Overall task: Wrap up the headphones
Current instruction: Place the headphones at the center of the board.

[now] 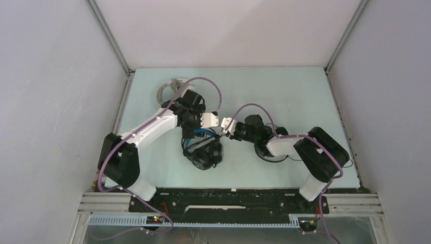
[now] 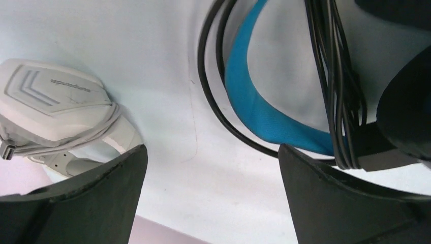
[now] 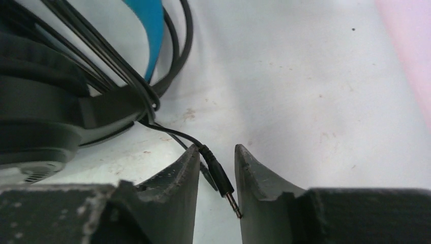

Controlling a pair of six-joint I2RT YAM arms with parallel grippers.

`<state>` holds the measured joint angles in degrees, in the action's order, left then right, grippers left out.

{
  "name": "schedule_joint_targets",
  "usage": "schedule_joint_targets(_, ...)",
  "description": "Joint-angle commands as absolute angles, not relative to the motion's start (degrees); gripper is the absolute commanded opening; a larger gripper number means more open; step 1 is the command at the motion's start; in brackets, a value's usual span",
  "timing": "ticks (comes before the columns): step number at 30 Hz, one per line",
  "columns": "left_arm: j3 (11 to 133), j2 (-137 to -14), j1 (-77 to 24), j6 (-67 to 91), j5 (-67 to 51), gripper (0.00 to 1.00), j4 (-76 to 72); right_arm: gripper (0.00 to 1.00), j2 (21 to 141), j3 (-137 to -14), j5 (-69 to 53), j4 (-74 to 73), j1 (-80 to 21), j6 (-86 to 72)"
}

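Observation:
The black headphones with the blue inner lining (image 1: pixel 203 151) lie at the table's middle, their black cable (image 2: pixel 339 96) bundled across the blue band (image 2: pixel 254 107). My left gripper (image 2: pixel 212 150) hangs wide open over bare table just beside that band, holding nothing. The white-grey headphones (image 2: pixel 51 101), grey cable wound round them, lie to its left, at the back left (image 1: pixel 166 91) in the top view. My right gripper (image 3: pixel 217 148) is open a little; the cable's jack plug (image 3: pixel 219 177) lies loose between its fingers, its tip against the right one. Slim black headphones (image 1: pixel 262 152) lie partly hidden under the right arm.
Both grippers (image 1: pixel 212 120) (image 1: pixel 227 126) are near each other by the black headphones. Grey walls enclose the pale table (image 1: pixel 284 91) at the left, back and right. The arm bases stand on a black rail at the near edge (image 1: pixel 228 195).

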<state>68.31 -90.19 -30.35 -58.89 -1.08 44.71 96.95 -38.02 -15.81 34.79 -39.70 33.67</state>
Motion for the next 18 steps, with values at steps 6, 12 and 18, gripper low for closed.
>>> schedule_joint_targets(6, 69.93, -77.94, -28.54, -48.34, -5.38, 1.0, 33.08, 0.41, 93.81, -40.08, -15.22, 39.94, -36.89, 26.31)
schedule_joint_targets(12, 70.9, -70.23, -28.52, -38.43, -1.56, 1.0, 26.16, 0.44, 90.1, -40.75, -10.76, 37.33, -34.59, 13.48)
schedule_joint_targets(18, 69.31, -60.31, -29.34, -30.77, -0.22, 1.0, 19.85, 0.47, 87.13, -47.42, -5.25, 19.51, -33.06, 6.83)
